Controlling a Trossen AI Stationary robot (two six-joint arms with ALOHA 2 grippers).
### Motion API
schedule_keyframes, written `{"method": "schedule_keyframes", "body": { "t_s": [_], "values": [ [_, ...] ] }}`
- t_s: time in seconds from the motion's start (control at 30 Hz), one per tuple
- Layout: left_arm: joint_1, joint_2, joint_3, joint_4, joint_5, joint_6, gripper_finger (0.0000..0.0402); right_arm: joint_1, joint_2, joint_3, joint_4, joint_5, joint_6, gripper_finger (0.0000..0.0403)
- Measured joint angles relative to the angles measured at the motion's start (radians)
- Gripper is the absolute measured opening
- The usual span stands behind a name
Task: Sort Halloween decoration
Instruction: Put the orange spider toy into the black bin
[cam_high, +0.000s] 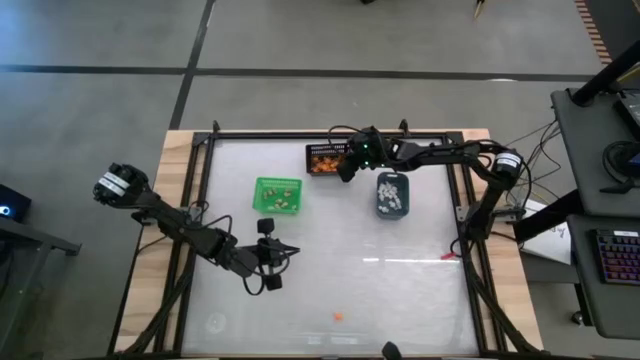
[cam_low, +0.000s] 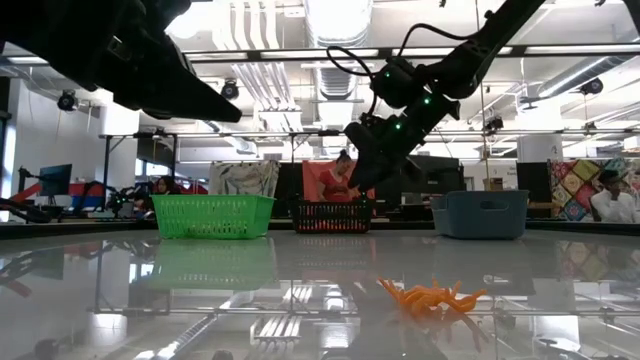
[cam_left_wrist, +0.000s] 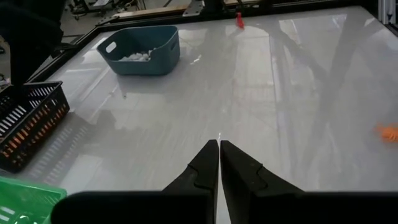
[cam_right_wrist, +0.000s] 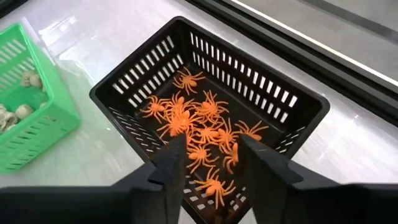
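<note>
— High view first: where is the right gripper (cam_high: 350, 163)?

— Over the black mesh bin (cam_high: 325, 158) at the table's far edge, between the green bin (cam_high: 277, 194) and the blue-grey bin (cam_high: 392, 194). In the right wrist view its fingers (cam_right_wrist: 171, 163) stand spread apart with nothing between them, directly above the black bin's (cam_right_wrist: 208, 109) heap of orange spiders (cam_right_wrist: 199, 127).

— And the left gripper (cam_high: 272, 256)?

— Above bare table (cam_high: 400, 280) nearer the middle, in front of the green bin. In its own wrist view the fingers (cam_left_wrist: 208, 163) are pressed together, holding nothing.

— Where are the trinkets?

— Sorted by kind: orange spiders in the black bin, tan pieces (cam_right_wrist: 13, 112) in the green bin (cam_right_wrist: 31, 134), white ones (cam_left_wrist: 138, 56) in the blue-grey bin (cam_left_wrist: 142, 48). One orange spider (cam_low: 432, 296) lies loose on the table near the front edge, well apart from both grippers; it shows as a small orange spot (cam_high: 339, 317) from above.

— Anyone behind the table?

— The low view shows a person (cam_low: 340, 180) in the room beyond the bins.
</note>
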Motion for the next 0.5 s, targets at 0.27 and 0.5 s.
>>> {"method": "schedule_keyframes", "body": {
  "t_s": [0.27, 0.5],
  "values": [
    [0.0, 0.0, 0.001, 0.032, 0.002, -0.071, 0.0, 0.028, -0.114, 0.0, -0.118, -0.001, 0.033, 0.0165],
    [0.0, 0.011, 0.001, 0.108, 0.012, -0.121, 0.0, 0.199, -0.289, -0.002, -0.263, 0.0, 0.033, 0.0154]
  ]
}}
